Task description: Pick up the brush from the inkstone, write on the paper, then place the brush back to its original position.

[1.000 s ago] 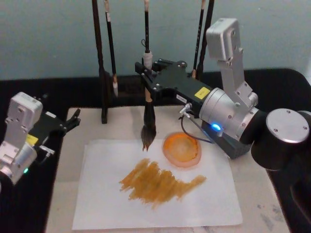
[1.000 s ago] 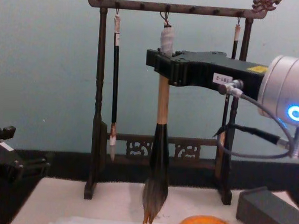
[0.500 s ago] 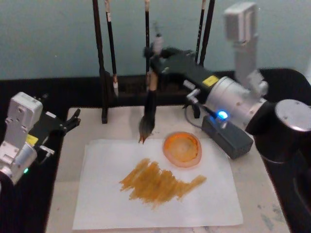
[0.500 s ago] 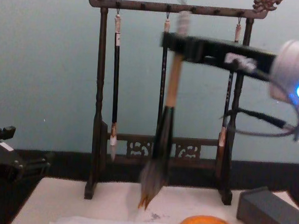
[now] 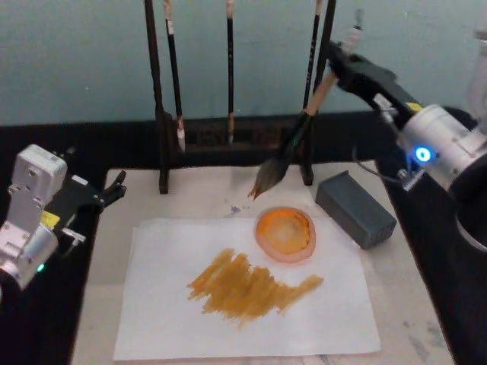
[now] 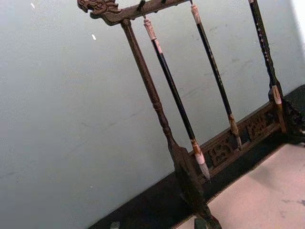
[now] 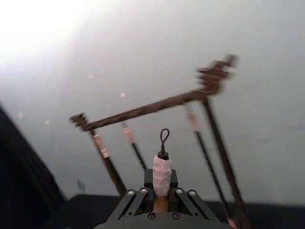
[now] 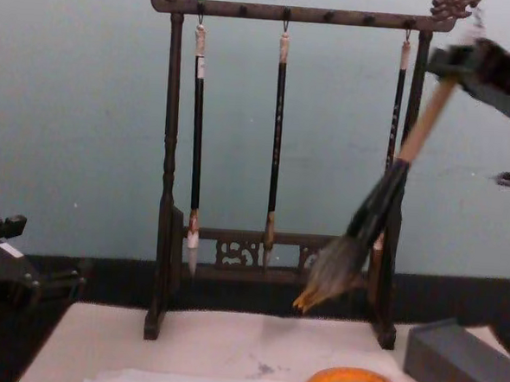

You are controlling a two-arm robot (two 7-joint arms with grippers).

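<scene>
Far right of the black counter [image 5: 430, 304]: the right hand [image 5: 340, 59], clamped on the upper handle of a large calligraphy brush with a pale wooden handle, black collar and bushy grey-brown head [image 5: 293, 144], holds it tilted in the air, orange-tinged tip lowest and pointing toward the counter's left; the brush crosses in front of the right post of a dark carved wooden rack [image 5: 160, 114] on which three thin black-handled brushes [image 5: 230, 68] hang.

Below the tip lies a cream mat [image 5: 190, 198]; nearer the front edge a white sheet of paper [image 5: 167, 319] carries orange-brown strokes, with a round orange dish [image 5: 285, 233] on its far right corner and a grey rectangular block [image 5: 355, 209] just beside the dish, toward the counter's right edge.

The chest view, side-on, shows the bristles well clear of the mat, level with the rack's lower rail; the head view alone shows the strokes; the right wrist view shows the brush's taped top and cord loop standing between the fingers.

The left hand [image 5: 114, 188] sits at the counter's left edge, fingers apart, holding nothing.
</scene>
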